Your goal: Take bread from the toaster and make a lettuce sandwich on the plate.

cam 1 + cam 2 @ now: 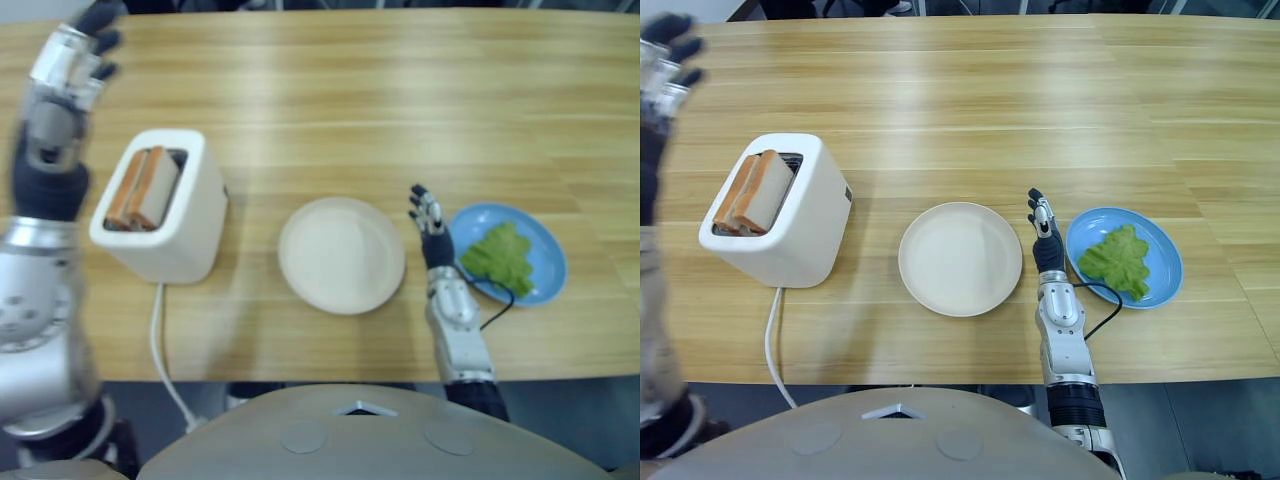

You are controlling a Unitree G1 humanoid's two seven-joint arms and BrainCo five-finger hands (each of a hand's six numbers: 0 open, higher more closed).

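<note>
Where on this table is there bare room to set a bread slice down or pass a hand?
Widest: the far half of the table, beyond the toaster, cream plate and blue plate. Smaller: the strip between toaster and cream plate. Crowded: the gap between the two plates, where the right hand stands, and the near edge by the toaster's cord.

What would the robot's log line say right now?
bread in toaster | lettuce on blue plate | left hand open | right hand open

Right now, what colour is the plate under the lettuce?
Blue. That plate shows best in the right eye view.
</note>
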